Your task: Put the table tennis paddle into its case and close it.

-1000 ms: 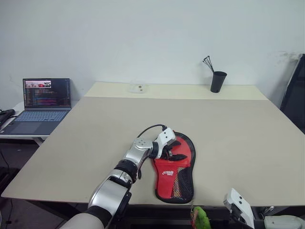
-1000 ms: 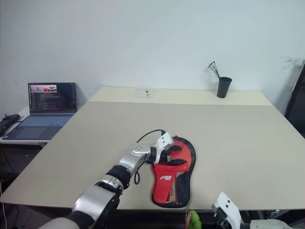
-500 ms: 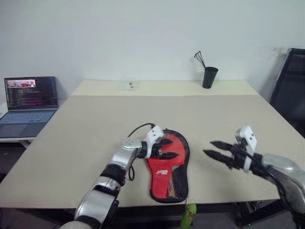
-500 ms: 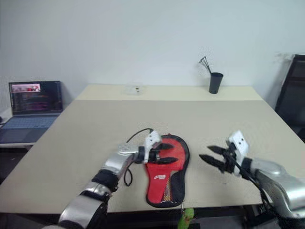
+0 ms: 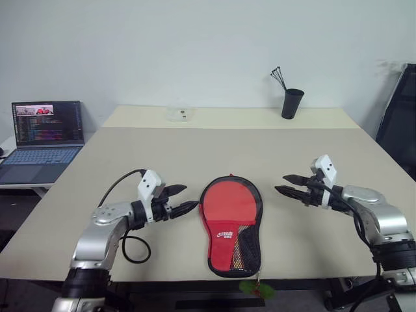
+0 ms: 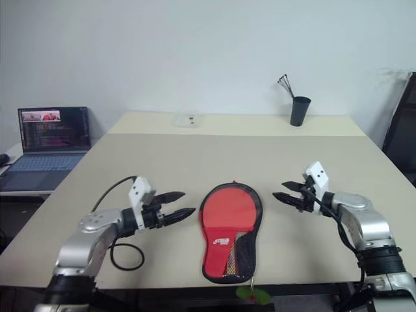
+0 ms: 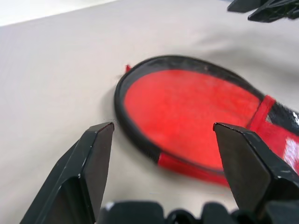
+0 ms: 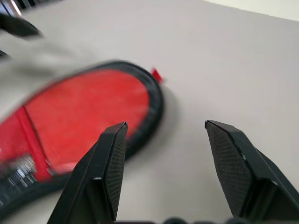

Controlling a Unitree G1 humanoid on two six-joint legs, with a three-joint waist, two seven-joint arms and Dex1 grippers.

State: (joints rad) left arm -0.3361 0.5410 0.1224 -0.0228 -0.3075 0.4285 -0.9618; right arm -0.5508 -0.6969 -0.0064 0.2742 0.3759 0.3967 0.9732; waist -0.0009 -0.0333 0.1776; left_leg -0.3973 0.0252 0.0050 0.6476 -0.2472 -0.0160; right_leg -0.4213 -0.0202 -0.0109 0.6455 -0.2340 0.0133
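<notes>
Item one: I am looking at the beige table (image 5: 195, 156), carrying everything below.

Item two: I am viewing the case (image 5: 231, 224), lying flat near the table's front edge, midway between my two grippers and touching neither. It is showing its red side up, round head pointing away from me, a black border running around the outline, a white logo on the narrower neck and black mesh pocket toward the near end. I am not able to tell whether the table tennis paddle is lying inside it.

Item three: I am holding the left gripper (image 5: 183, 199) just beside the case's left edge, fingers spread wide and gripping nothing.

Item four: I am holding the right gripper (image 5: 283, 184) near the case's right side, fingers parted and empty, pointing toward the case.

Item five: a laptop (image 5: 44, 133) is sitting open at far left, screen lit.

Item six: a black cup (image 5: 292, 103) is standing at the far edge, thin black sticks rising from it.
</notes>
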